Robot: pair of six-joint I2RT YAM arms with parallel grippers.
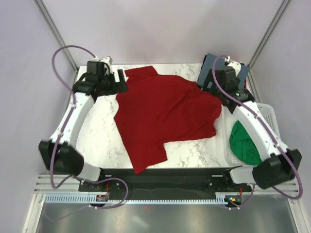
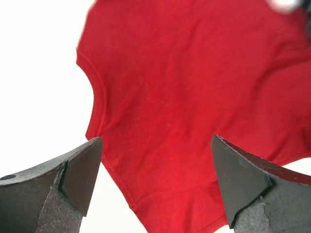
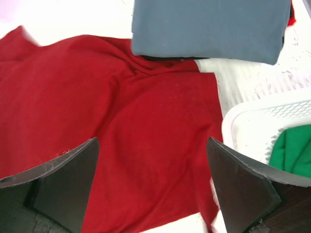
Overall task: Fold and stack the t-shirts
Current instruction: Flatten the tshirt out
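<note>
marble tabletop holds red tee, walls lilac.

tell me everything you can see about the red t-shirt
The red t-shirt is plain bright red soft cloth with stitched hems and no print showing. It lies unfolded and lightly wrinkled, spread askew across the middle of the white marbled table. Its far right edge bunches against the folded slate-blue shirt. The left gripper and right gripper hang open over it, neither one holding it.
</note>
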